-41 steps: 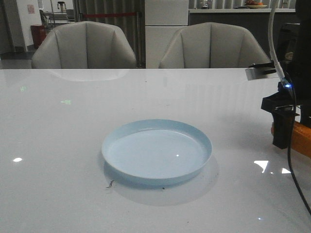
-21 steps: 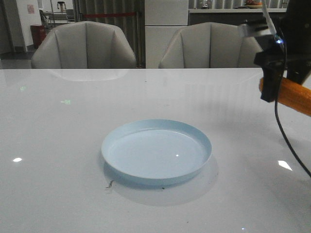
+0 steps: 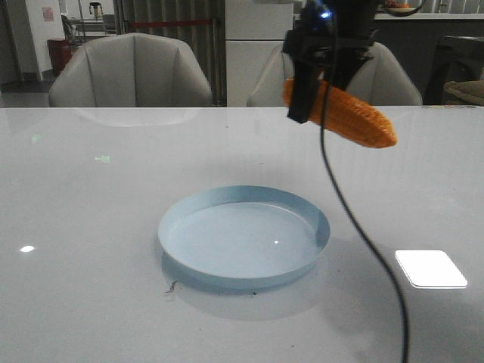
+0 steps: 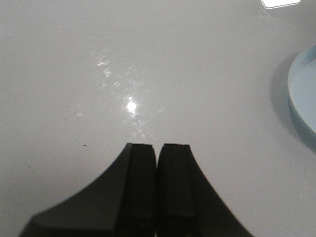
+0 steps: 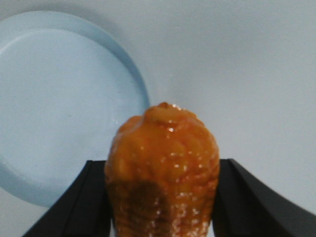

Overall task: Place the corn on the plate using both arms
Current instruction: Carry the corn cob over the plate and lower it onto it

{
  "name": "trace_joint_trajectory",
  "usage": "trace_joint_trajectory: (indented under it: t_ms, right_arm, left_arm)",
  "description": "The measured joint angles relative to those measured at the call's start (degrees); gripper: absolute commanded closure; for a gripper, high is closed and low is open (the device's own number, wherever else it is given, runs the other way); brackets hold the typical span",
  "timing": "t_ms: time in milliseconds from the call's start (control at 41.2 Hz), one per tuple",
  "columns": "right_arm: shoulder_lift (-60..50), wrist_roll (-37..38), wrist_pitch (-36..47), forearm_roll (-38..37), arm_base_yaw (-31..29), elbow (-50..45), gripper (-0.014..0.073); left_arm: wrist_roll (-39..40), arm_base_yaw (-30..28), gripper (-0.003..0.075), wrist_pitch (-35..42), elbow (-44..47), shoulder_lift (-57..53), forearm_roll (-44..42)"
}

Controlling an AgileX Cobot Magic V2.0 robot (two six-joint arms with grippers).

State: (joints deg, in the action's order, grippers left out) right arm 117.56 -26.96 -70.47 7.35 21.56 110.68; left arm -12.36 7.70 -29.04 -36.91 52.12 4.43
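Observation:
The pale blue plate [image 3: 243,236] lies on the white table, centre front. My right gripper [image 3: 306,102] is shut on the orange-yellow corn [image 3: 349,115] and holds it in the air above the plate's far right side, tapered end pointing right and down. In the right wrist view the corn [image 5: 163,168] sits between the two black fingers [image 5: 81,202], with the plate [image 5: 54,103] below and to one side. My left gripper [image 4: 158,148] is shut and empty over bare table, with the plate's rim [image 4: 301,94] at the view's edge. The left arm is out of the front view.
Two grey chairs [image 3: 132,72] stand behind the table's far edge. A black cable [image 3: 355,227] hangs from the right arm down past the plate's right side. A bright light patch [image 3: 431,268] lies on the table at the right.
My right gripper has lifted the corn from the table's right edge and carried it up and to the left, to above the plate's far right side.

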Motion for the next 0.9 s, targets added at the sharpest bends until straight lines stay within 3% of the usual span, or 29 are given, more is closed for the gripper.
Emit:
trace_joint_trajectory:
  t_ms: [315, 630, 897]
  right_arm:
    - [4.34, -0.35, 1.26, 0.46, 10.04, 0.0, 0.0398]
    - [9.44, -0.35, 1.84, 0.55, 11.43, 0.0, 0.0106]
    - [10.32, -0.35, 3.41, 0.55, 11.43, 0.0, 0.0077]
  left_arm:
    - [0.0, 0.0, 0.0634, -0.26, 0.0, 0.0, 0.0]
    - [0.0, 0.0, 0.0634, -3.3, 0.0, 0.0, 0.0]
    - [0.0, 0.0, 0.0634, -3.89, 0.0, 0.0, 0.0]
